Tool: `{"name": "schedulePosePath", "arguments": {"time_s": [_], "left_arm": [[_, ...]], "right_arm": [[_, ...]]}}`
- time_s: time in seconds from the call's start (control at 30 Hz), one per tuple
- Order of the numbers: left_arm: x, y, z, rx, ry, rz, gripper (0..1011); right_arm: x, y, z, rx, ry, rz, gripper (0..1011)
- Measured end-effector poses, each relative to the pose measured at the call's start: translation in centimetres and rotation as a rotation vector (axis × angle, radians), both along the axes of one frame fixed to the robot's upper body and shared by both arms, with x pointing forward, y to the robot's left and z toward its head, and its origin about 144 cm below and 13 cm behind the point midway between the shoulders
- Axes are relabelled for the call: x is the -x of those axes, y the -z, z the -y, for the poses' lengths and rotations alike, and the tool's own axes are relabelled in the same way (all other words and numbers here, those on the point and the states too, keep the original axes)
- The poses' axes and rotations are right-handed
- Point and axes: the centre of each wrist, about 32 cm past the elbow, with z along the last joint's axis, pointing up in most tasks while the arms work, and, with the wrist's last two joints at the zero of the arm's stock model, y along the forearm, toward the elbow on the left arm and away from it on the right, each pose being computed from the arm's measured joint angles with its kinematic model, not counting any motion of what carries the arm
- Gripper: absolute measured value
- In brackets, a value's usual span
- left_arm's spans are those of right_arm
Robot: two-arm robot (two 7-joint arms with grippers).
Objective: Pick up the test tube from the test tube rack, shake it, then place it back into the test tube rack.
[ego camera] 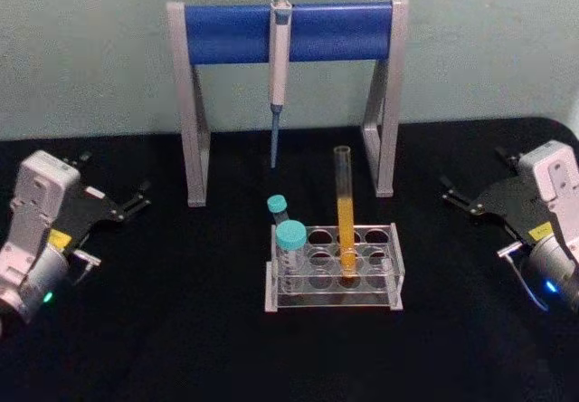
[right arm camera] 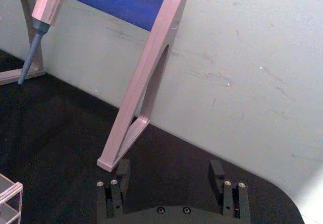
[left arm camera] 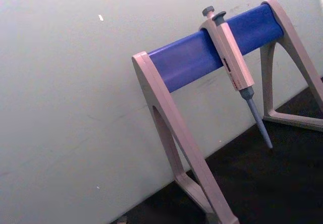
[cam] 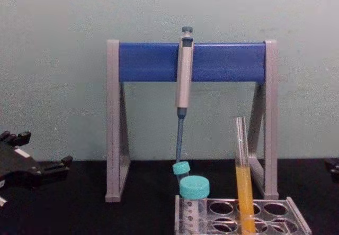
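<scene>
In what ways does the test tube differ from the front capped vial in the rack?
The test tube is tall and thin; the front vial is short and wide. The tube is uncapped; the vial has a teal cap. The tube holds orange-yellow liquid in its lower half; the vial shows no coloured liquid. Both stand upright in the rack, untouched by the left gripper and right gripper.

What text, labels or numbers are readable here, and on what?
No text is legible.
On the left gripper, a yellow sticker: too blurred to read.
On the right gripper, a yellow sticker: too blurred to read.
On the pipette, red print: too small to read.
</scene>
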Motion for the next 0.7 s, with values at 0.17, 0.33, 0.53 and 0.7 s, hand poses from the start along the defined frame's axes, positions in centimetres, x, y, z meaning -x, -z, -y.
{"name": "schedulePosePath", "arguments": {"time_s": [0.17, 0.33, 0.53, 0.7], "left_arm": [[0.0, 0.0, 0.0, 0.0, 0.0, 0.0, 1001], [0.0, 0.0, 0.0, 0.0, 0.0, 0.0, 1001], [0.0, 0.0, 0.0, 0.0, 0.0, 0.0, 1001], [0.0, 0.0, 0.0, 0.0, 0.0, 0.0, 1001]], "right_arm": [[0.0, 0.0, 0.0, 0.0, 0.0, 0.0, 1000], [0.0, 0.0, 0.0, 0.0, 0.0, 0.0, 1000], [0.0, 0.0, 0.0, 0.0, 0.0, 0.0, 1000], [0.0, 0.0, 0.0, 0.0, 0.0, 0.0, 1000]]}}
